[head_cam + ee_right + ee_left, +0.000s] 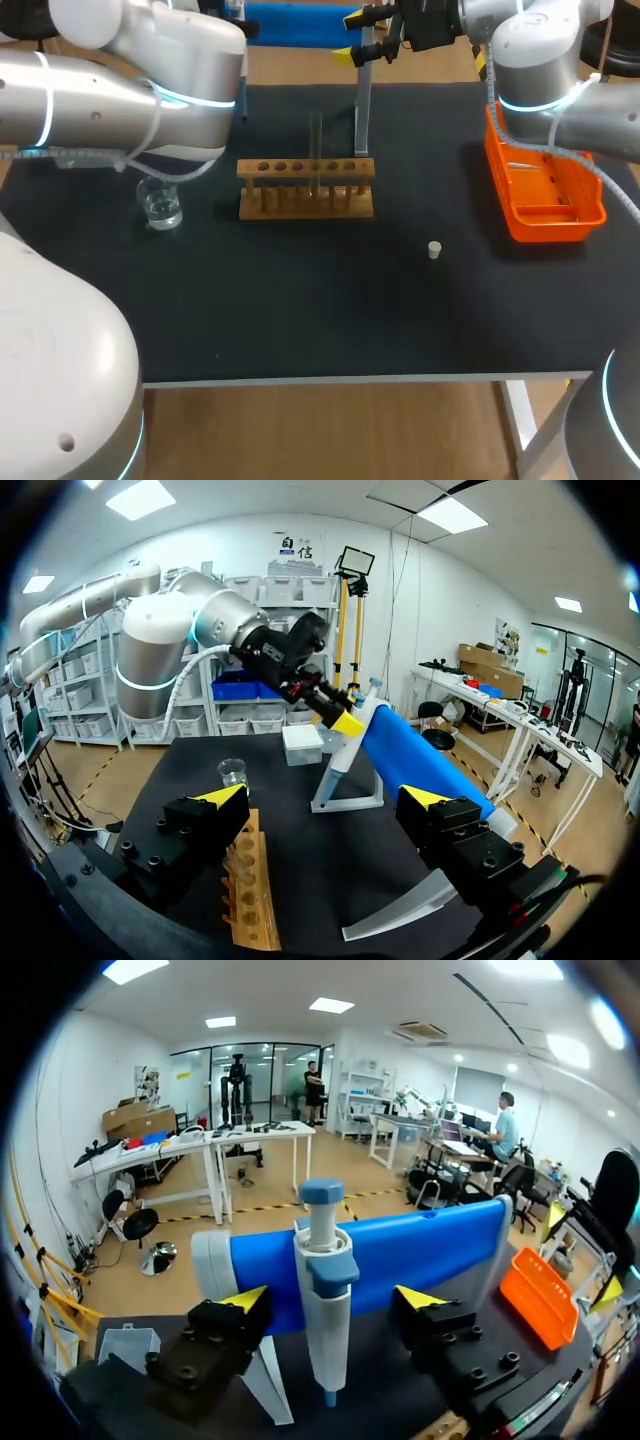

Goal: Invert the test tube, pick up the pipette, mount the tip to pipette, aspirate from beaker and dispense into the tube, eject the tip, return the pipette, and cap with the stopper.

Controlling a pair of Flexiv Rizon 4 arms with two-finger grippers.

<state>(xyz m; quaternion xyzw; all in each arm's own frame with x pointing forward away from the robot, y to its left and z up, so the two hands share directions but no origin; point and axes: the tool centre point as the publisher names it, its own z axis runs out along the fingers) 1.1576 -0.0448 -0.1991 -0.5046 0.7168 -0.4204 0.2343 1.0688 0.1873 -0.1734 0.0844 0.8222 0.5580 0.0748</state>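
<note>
Left wrist view: the left gripper straddles the pipette on its stand, fingers spread with a gap on either side, so nothing is gripped.
Right gripper: open and empty, held high by the right end of the pipette stand.
Test tube: seems to stand upright in the rack, though the glass is faint and I cannot tell which end is up.
Step in hand: picking up the pipette, not yet lifted.
Likely done: inverting the tube.
Left to do: mounting a tip, drawing from the beaker, dispensing, ejecting, returning the pipette.
Stopper: lies loose on the table, well apart from the rack, so capping is not done.
</note>
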